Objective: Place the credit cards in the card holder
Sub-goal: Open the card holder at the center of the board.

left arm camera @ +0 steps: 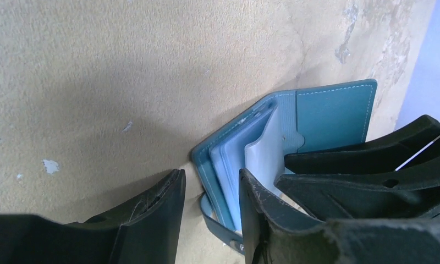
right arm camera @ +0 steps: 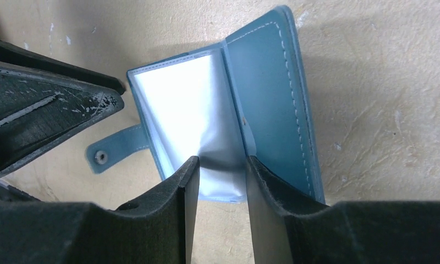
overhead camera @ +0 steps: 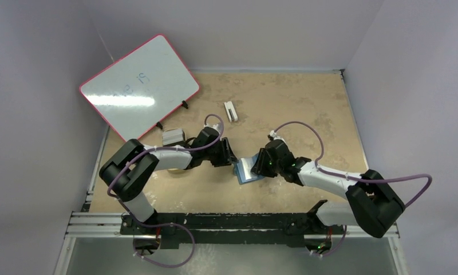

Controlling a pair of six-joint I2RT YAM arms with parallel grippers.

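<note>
Tan scuffed tabletop (overhead camera: 284,103), pale walls (overhead camera: 38,114); card holder (overhead camera: 248,170) open, whiteboard (overhead camera: 139,86) apparently propped.

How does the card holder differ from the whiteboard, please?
The holder is teal; the whiteboard is white with a red rim. The holder is far smaller than the whiteboard. The holder lies open on the table; the whiteboard stands propped at the far left. Both are rectangular.

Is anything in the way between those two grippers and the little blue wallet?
Nothing visible. Both are at the card holder: the right gripper straddles its clear sleeves, and the left gripper sits at its strap edge.
</note>
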